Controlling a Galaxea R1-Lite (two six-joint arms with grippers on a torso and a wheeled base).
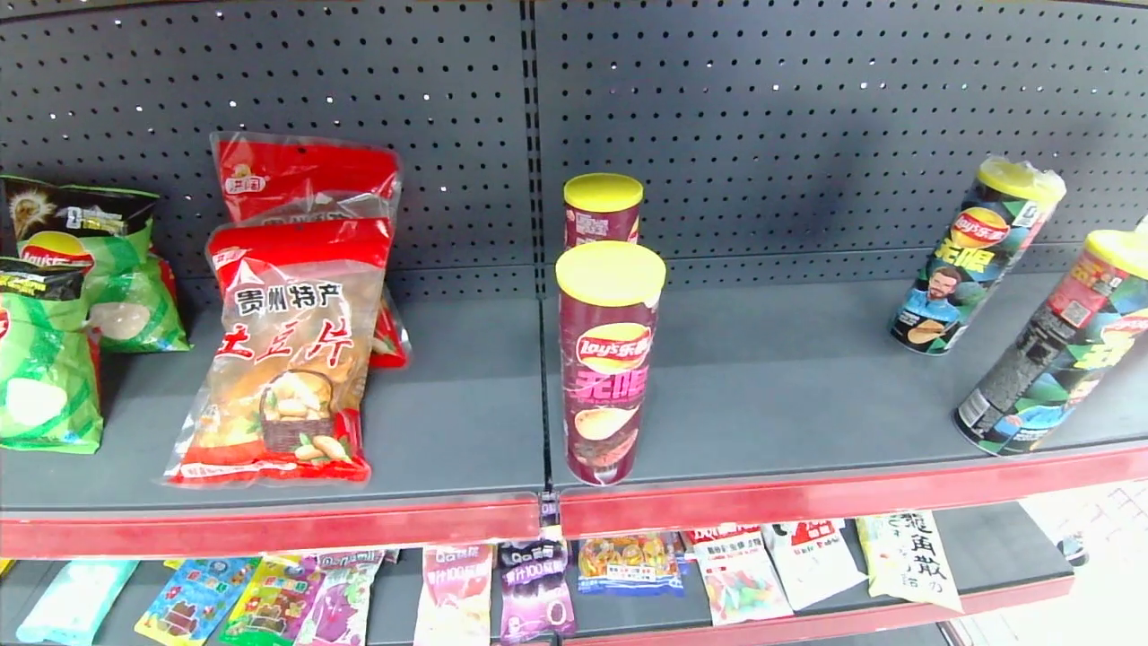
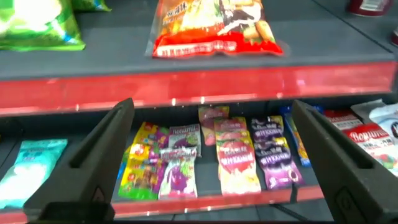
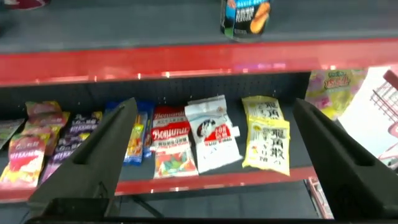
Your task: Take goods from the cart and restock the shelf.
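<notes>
The left fingers are spread wide with nothing between them, held in front of the lower shelf just under the red front edge of the upper shelf; past them lie rows of small sweet packets. The right fingers are spread the same way and also empty, farther right along that lower shelf, facing a red-and-white packet, a white packet and a yellow packet lying side by side. From the head view, the lower row holds roughly ten packets across. On the upper shelf the goods stand in pairs, each pair one behind the other. Two green crisp bags are at the far left. Two red potato-slice bags lean just beside them. Two maroon tubes with yellow lids stand upright at the middle, the front one near the shelf edge. Two dark patterned tubes, also with yellow lids, stand well apart from those at the right. A grey pegboard backs the shelf.
</notes>
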